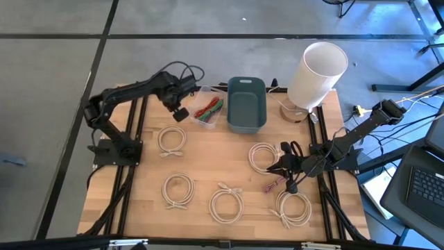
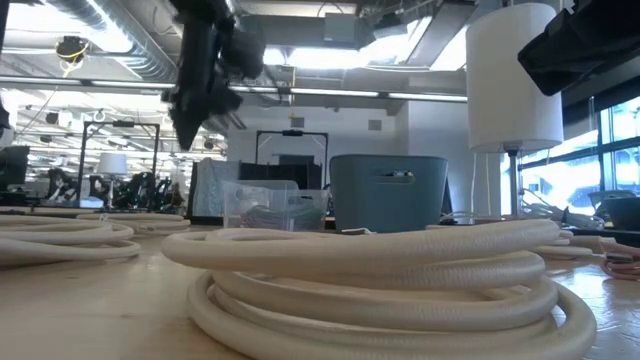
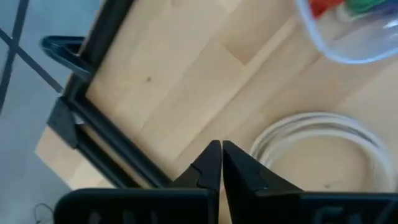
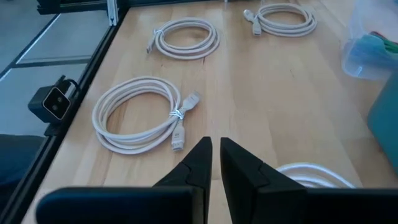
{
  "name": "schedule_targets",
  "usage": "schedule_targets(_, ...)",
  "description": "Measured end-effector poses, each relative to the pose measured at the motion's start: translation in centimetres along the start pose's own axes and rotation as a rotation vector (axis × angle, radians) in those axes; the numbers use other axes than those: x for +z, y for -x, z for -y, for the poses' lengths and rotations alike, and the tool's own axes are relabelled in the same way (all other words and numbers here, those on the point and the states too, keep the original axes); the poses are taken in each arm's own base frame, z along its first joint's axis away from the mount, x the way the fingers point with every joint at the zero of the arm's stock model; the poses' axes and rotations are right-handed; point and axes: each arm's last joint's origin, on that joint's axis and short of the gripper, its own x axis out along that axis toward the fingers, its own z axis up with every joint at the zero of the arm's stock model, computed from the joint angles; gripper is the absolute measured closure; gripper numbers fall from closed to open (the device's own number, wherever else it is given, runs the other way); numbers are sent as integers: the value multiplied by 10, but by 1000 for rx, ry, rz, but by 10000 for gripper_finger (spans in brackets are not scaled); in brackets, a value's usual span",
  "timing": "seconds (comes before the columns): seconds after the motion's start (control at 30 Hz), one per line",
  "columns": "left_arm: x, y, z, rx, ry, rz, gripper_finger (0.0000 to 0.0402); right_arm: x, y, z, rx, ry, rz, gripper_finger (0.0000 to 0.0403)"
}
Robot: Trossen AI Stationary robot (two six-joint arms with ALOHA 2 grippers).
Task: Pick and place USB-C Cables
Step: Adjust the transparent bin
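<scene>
Both grippers closed and empty above the table, cables lying loose.

The left gripper [image 1: 182, 113] has its jaws shut on nothing, just left of the clear box [image 1: 208, 107] that holds the red and green bundles [image 1: 209, 109]; one white coil [image 1: 172, 139] lies flat on the near side of it. The right gripper [image 1: 276, 169], jaws almost together and empty, is between two coils [image 1: 263, 155], with a pinkish-brown bundle [image 1: 271, 186] just near of it, its long axis running near-left to far-right.

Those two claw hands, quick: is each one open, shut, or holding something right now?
Left gripper: jaws shut, empty, above the table by a white cable coil.
Right gripper: jaws nearly shut, holding nothing.
</scene>
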Motion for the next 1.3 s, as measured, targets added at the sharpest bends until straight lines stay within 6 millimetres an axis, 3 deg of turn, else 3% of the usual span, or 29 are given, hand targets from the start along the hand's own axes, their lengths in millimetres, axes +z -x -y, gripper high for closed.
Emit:
schedule_targets(0.2, -14, -53, 12, -68, -19, -41, 400, 0, 0, 0, 4, -18, -2, 366)
schedule_targets(0.37, -15, -73, 29, -133, -82, 61, 401, 0, 0, 0, 4, 1, -2, 366)
schedule_targets(0.7, -1, -73, 31, -75, -118, 228, 401, 1, 0, -1, 8, 0, 8, 366)
schedule_targets(1.3, 11, -67, 48, -262, -137, 362, 401, 1, 0, -1, 8, 4, 7, 366)
